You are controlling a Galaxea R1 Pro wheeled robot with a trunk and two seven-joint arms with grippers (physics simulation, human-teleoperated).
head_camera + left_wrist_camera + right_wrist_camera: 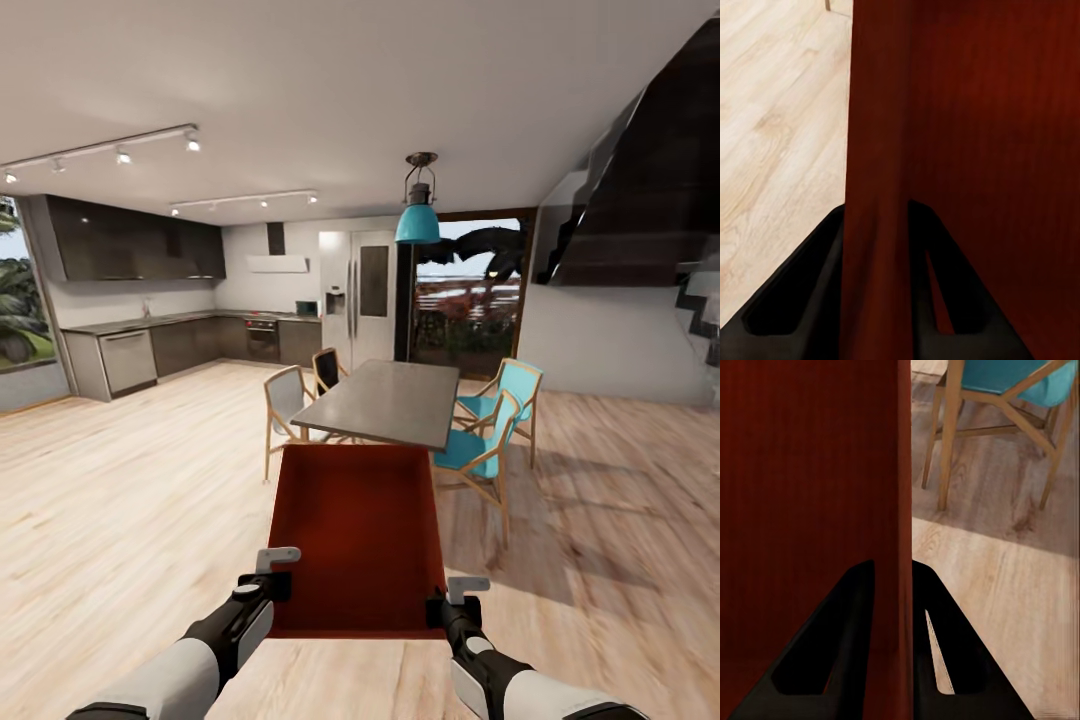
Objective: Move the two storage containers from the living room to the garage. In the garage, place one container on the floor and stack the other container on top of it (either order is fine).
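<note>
One orange-red storage container hangs in front of me above the wood floor, carried between both arms. My left gripper is shut on its left wall near the near corner; in the left wrist view the thin red wall runs between the two black fingers. Shut on the right wall is my right gripper, and the right wrist view has that wall clamped between its fingers. The box's inside is empty.
A grey dining table stands just beyond the container, with teal chairs at its right and wooden chairs at its left. Kitchen counters and a fridge line the far wall. A dark staircase rises at right. Open wood floor lies left.
</note>
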